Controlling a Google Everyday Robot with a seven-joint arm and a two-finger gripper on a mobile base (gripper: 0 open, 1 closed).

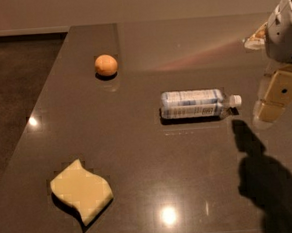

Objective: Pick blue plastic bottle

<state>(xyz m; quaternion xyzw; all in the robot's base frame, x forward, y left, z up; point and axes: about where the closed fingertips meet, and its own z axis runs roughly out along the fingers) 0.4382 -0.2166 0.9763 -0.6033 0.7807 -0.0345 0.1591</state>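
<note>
The blue plastic bottle (198,104) lies on its side near the middle of the dark table, with its white cap pointing right. My gripper (274,102) hangs at the right edge of the view, above the table. It is a short way to the right of the bottle's cap and does not touch it. Its shadow falls on the table below and right of the bottle.
An orange ball (106,65) sits at the back left of the table. A yellow wavy sponge (81,191) lies at the front left. The table's left edge (44,95) runs diagonally, with dark floor beyond.
</note>
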